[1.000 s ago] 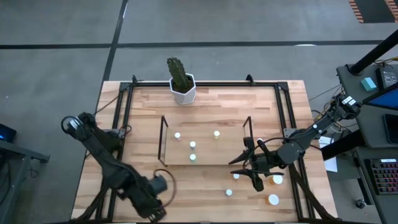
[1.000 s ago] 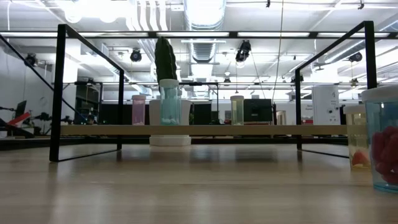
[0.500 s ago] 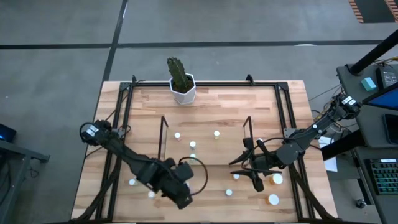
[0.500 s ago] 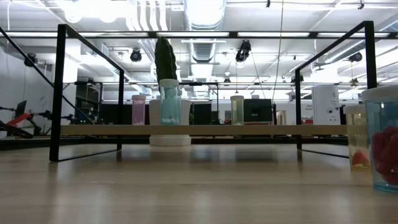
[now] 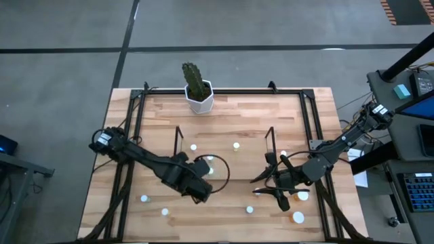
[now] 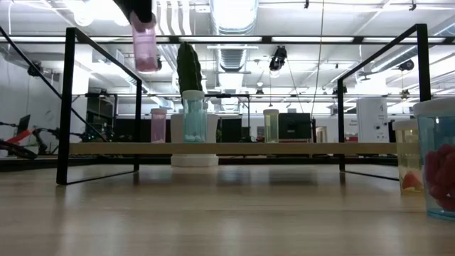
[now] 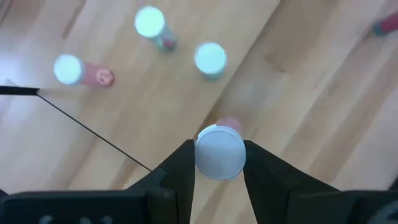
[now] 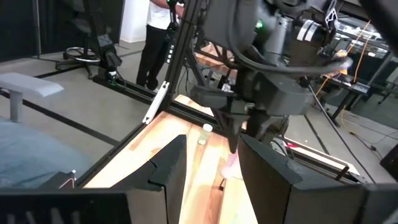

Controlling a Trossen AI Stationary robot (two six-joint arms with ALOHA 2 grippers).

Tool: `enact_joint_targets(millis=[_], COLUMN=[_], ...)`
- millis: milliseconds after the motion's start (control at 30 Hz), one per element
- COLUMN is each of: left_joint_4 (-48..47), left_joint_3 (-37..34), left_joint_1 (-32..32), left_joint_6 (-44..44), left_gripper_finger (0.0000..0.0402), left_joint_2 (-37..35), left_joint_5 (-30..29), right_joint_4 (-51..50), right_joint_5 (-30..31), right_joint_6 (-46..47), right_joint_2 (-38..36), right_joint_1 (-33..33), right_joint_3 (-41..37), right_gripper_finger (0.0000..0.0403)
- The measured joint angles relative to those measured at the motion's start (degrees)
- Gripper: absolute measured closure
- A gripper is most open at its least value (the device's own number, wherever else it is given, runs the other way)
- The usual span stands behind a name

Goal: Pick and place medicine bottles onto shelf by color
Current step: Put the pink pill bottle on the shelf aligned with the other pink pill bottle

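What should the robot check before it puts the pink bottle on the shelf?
1. Left gripper shut on the pink bottle: ok, fingers squeeze its cap.
2. Bottle hangs upright: ok.
3. Bottle is over the shelf: not yet; it is still just in front.
4. Pink bottle already on shelf to match: ok, at one end.
5. Free spot next to it: ok.
6. Right gripper out of the way: ok, it waits beside the shelf's other end.

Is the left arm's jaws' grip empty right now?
No: in the left wrist view the left gripper is shut on a pink bottle by its white cap.
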Motion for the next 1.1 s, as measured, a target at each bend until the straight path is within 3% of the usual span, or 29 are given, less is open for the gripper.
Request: enact_joint_targets(millis=[400, 1100], left_joint_4=[-0.4, -0.4], left_joint_3=[-0.5, -4.1], left_joint_1=[3.2, 3.4], left_joint_6=[3.1, 4.3], left_gripper_finger=[0.0301, 0.0301], left_joint_2=[1.3, 2.0], left_joint_5=[-0.8, 0.0], right_joint_4=[-0.1, -0.1], right_joint_5=[0.1, 0.1], right_joint_6=[0.4, 0.5], right_joint_2=[0.0, 0.0], right_joint_1=[0.0, 0.0], right_joint_3=[0.0, 0.0], right_gripper_finger=[0.0268, 0.0268])
